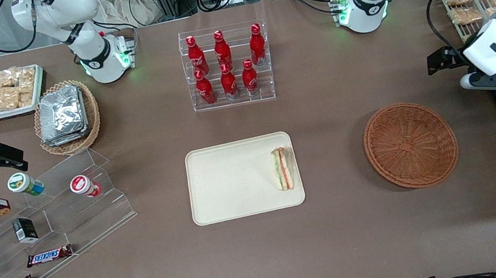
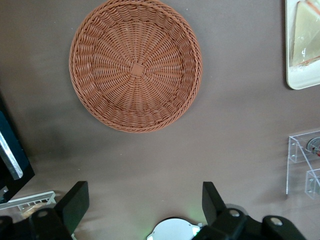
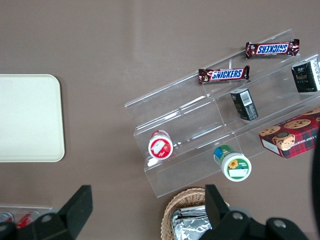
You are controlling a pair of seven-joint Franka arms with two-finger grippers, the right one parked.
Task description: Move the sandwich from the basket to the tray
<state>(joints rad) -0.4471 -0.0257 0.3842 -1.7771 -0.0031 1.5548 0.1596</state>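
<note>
1. Sandwich (image 1: 282, 169) lies on the tray (image 1: 235, 181), just inside the tray's short edge nearest the basket. It's lying flat, filling layers showing, fully within the rim. Looks placed to me.
2. Basket (image 1: 410, 144) has nothing in it; the left wrist view shows bare weave down to the centre. It sits apart from the tray, toward the working arm's end of the worktop (image 1: 344, 243).
3. My gripper (image 2: 145, 202) is spread wide and holds nothing. It hangs high above the worktop near the basket's rim, touching nothing.
4. My read: task is effectively done, and the arm is parked up and out so it clears both tray and basket.
5. Only risk I see: sandwich sits close to the tray rim, so I'd avoid nudging the tray.
</note>
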